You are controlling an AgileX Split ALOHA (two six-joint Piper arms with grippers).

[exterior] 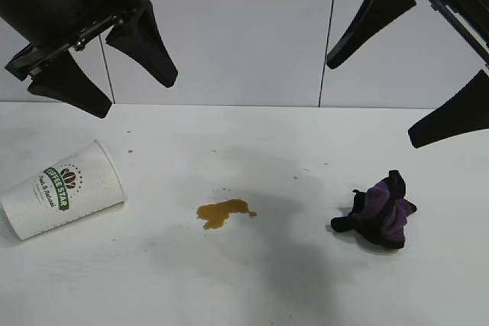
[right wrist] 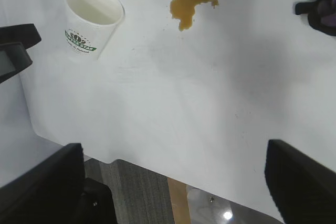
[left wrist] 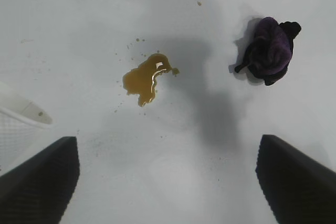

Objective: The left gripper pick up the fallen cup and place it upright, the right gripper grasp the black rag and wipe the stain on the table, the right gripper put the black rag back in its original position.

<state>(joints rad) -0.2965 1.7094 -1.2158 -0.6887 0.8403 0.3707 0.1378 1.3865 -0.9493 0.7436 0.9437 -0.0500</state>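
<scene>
While both arms hang above the table (exterior: 252,280), neither touches anything on it. At the exterior view's upper left, the left gripper (exterior: 107,74) tilts downward with its two fingers spread wide and nothing between them. The cup (exterior: 61,200) lies on its side below it, near the table's left edge, logo facing up, well apart from the fingertips. At the upper right, the right gripper (exterior: 416,101) also slants down, its fingers wide apart and empty. The rag (exterior: 378,211) sits bunched on the table below and a little inward of it, clear of the fingers. Between cup and rag, roughly midway, lies the stain (exterior: 221,213), an amber puddle with a few small droplets around it. From the left wrist view, the stain (left wrist: 147,77) and rag (left wrist: 268,51) lie beyond the open fingers.
</scene>
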